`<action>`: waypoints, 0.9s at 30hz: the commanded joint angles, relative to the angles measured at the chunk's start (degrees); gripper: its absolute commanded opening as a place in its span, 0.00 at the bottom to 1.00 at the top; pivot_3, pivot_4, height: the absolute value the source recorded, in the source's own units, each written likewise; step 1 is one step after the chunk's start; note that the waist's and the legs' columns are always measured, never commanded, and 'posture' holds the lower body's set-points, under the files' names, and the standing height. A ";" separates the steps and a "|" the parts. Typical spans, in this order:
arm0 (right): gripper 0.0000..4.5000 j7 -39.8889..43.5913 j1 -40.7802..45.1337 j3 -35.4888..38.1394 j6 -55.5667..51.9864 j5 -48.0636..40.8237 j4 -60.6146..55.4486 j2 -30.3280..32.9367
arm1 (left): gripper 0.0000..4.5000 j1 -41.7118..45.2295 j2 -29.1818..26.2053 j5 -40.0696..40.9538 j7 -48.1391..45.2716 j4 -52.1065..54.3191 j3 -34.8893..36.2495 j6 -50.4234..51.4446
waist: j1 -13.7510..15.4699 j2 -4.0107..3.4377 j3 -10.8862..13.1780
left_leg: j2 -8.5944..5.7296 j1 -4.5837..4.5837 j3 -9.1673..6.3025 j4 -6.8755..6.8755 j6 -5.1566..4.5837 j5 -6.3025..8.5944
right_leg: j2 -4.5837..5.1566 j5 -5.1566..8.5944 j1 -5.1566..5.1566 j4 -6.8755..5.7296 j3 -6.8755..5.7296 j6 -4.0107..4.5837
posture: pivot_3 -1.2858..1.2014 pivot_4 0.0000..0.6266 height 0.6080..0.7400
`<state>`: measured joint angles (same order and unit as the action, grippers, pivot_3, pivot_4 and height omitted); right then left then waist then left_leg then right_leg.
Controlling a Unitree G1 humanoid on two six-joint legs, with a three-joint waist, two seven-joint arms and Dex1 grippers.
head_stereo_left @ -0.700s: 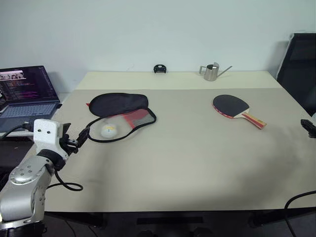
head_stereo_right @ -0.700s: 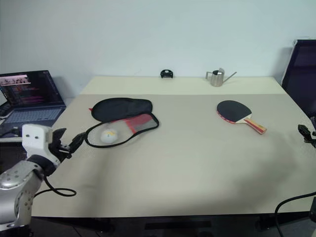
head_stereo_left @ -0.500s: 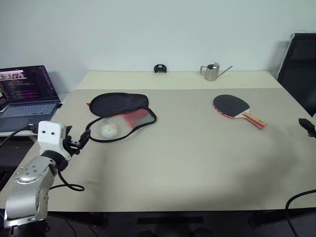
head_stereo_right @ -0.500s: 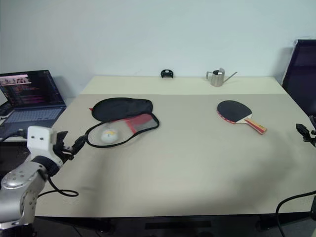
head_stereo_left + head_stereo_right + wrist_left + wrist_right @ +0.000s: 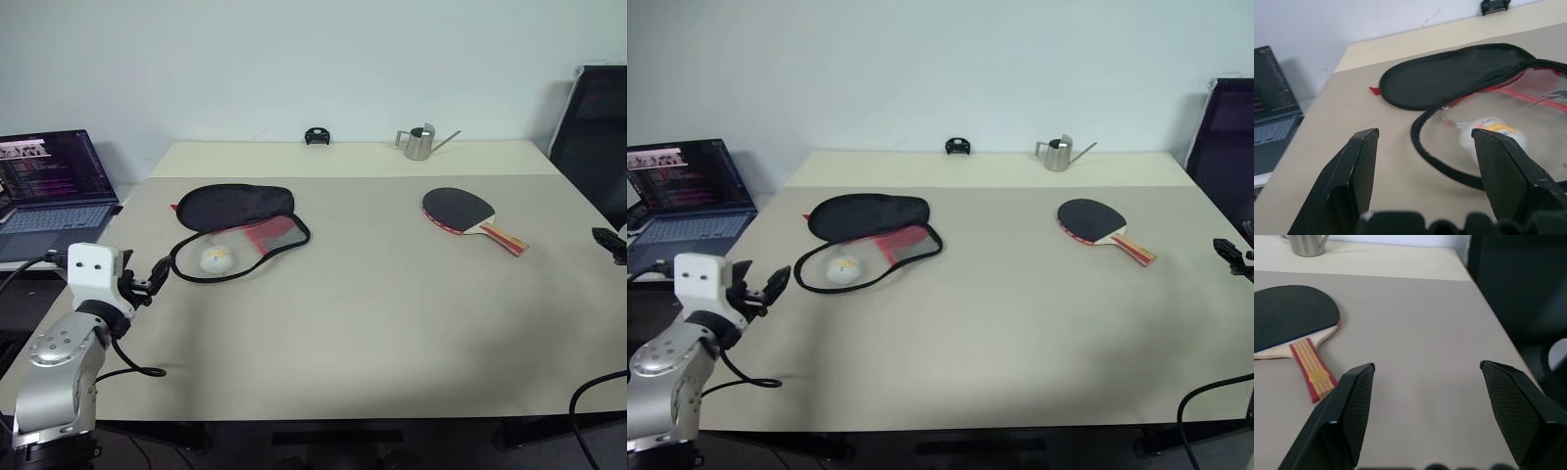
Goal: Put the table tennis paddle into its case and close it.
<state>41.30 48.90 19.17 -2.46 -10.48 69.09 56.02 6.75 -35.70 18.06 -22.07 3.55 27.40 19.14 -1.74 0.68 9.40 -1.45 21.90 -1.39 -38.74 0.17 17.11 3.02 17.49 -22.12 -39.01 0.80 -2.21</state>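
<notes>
The job is just starting. The paddle [image 5: 470, 216] lies flat on the right side of the counter [image 5: 392, 313], well apart from the case [image 5: 238, 224], which lies unzipped on the left. Both jaws are open and hold nothing. The right gripper [image 5: 1427, 382] is near the paddle's handle and, I think, must reach it next. The left gripper [image 5: 1422, 147] waits beside the case. The paddle is near the counter's right edge, with lots of bare room in the middle.
</notes>
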 commanded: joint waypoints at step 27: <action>0.83 14.81 -15.68 2.11 -21.37 -15.61 -43.87 -4.83 | 0.74 5.52 0.86 4.26 -4.48 -2.15 -2.12 0.94 | 0.31 0.01 0.01 | 0.00 0.04 -0.06 -0.02 -0.05 0.03 | 0.03 -0.02 -0.04 -0.01 -0.05 -0.03 | 0.52 0.24 1.00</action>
<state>55.51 33.18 20.19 -22.57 -24.28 29.52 50.67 11.49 -35.06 20.11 -25.87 -1.85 25.32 19.08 -1.43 0.69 9.40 -1.45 21.95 -1.45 -38.76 0.12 17.14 3.05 17.47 -22.15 -39.02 0.74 -2.24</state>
